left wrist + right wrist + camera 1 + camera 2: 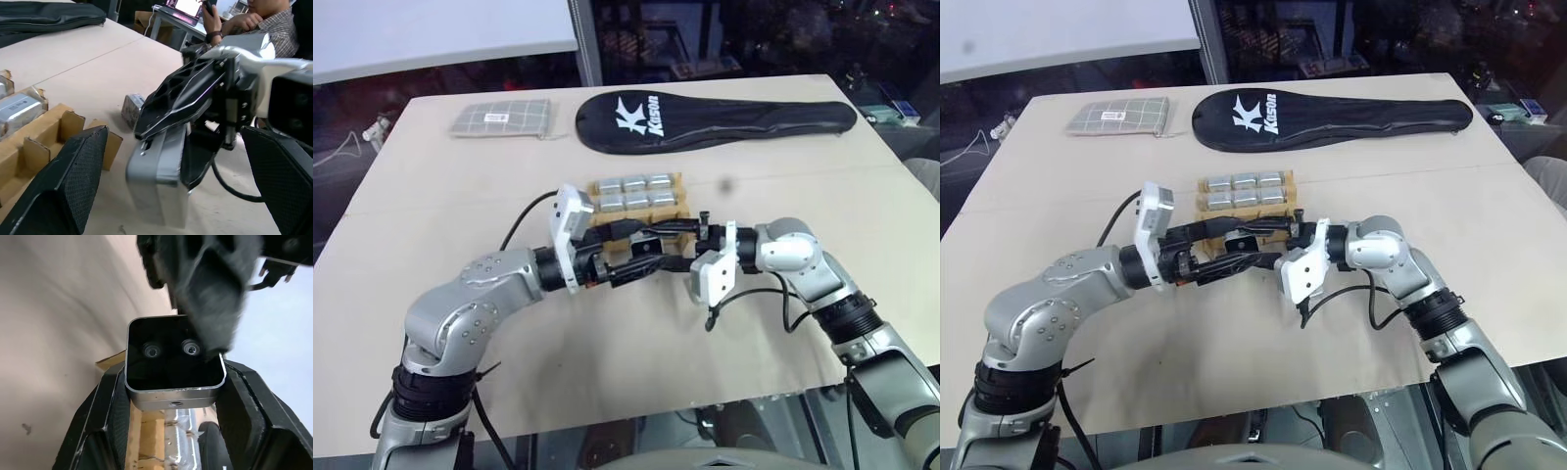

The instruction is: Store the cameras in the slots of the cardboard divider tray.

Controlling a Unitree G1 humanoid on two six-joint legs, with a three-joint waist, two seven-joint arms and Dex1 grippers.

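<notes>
Right gripper (171, 382) clamps a silver-grey camera (173, 364) above the near edge of the cardboard divider tray (677, 213). Camera's black face with two round lenses looks back at the right wrist; its long axis runs across the two fingers. Left gripper (171, 196) sits around it, fingers spread wide on either side, not touching. Six wrapped cameras (634, 191) fill the tray's two far rows; near slots hidden behind the arms.

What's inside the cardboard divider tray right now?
In the cardboard divider tray, six cameras fill the two far rows. The near row is mostly hidden behind the left pincer and right pincer; the left wrist view shows empty near slots.
</notes>
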